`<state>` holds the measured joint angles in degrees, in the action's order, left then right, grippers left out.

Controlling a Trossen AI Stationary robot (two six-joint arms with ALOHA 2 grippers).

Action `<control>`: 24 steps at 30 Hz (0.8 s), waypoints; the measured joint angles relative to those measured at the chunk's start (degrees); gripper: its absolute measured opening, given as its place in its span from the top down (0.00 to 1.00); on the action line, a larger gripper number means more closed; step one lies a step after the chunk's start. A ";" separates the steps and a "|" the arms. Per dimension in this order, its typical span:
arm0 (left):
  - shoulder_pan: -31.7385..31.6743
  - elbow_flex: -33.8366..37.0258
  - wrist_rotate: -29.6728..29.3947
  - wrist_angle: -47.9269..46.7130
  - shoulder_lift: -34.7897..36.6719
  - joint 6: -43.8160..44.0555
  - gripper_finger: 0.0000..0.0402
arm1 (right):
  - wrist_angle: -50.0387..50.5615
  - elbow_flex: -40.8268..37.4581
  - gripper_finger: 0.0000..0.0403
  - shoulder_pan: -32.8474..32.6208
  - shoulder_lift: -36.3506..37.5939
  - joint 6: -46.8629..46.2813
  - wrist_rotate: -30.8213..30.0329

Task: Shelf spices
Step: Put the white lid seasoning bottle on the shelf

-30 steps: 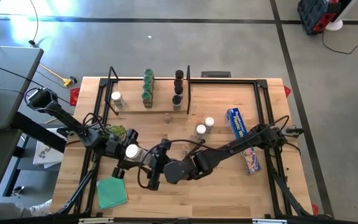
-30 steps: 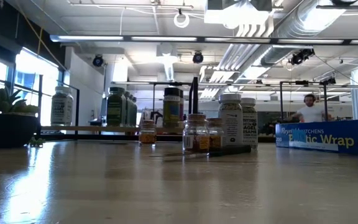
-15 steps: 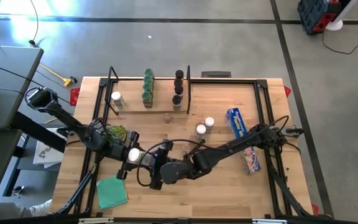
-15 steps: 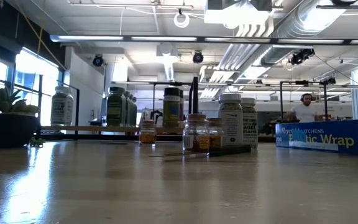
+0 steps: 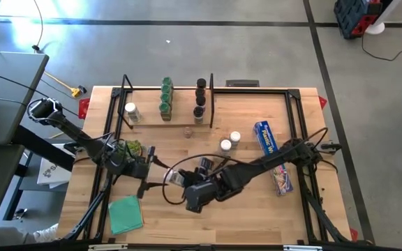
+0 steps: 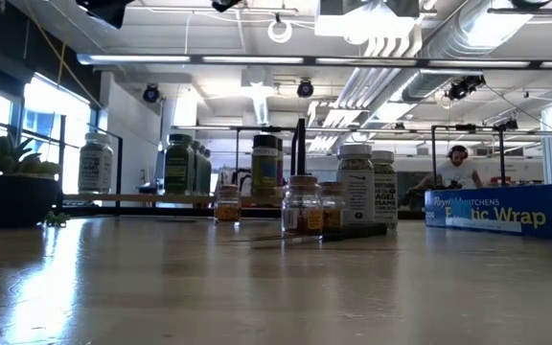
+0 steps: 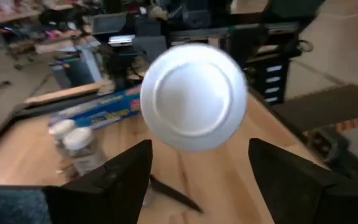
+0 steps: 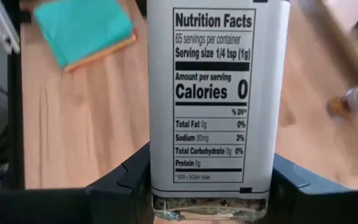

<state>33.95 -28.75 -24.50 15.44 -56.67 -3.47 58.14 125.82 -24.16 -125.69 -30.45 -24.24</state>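
The right gripper (image 8: 207,182) is pinching a spice jar (image 8: 211,93) low on its body. In the right wrist view the two dark fingers (image 8: 124,182) press on either side of its white nutrition label, and brownish contents show at the base. The left gripper (image 7: 197,155) stands spread just beside it. In the left wrist view the jar's white cap (image 7: 194,96) faces that camera, in line with the gap between the open fingers and clear of them both.

From above, the two grippers meet over the front middle of the table (image 5: 257,209), the left gripper (image 5: 147,169) facing the right gripper (image 5: 178,179). The held jar is partly in sight between them there.

The low view shows little of the grippers, just dark parts at its top edge. It does show the shelf (image 6: 142,198) across the table with jars standing on it, and a cluster of loose jars (image 6: 356,196) in front.

Seen from above, the shelf (image 5: 180,118) at the back edge carries a row of green-capped jars (image 5: 165,95), black-capped jars (image 5: 200,97) and one white-capped jar (image 5: 130,110). A pair of white-capped jars (image 5: 229,141) stands on the table near a blue wrap box (image 5: 265,138). A teal cloth (image 5: 125,214) lies at the front left and a small plant (image 5: 128,148) sits beside the left arm.
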 joint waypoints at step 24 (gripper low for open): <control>-4.74 0.04 11.55 -0.74 -3.75 7.07 0.31 | -4.53 -0.04 0.54 3.97 -5.01 4.77 10.11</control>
<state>29.21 -28.71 -12.95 14.69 -60.42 3.60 53.61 125.78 -20.19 -130.70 -25.68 -14.13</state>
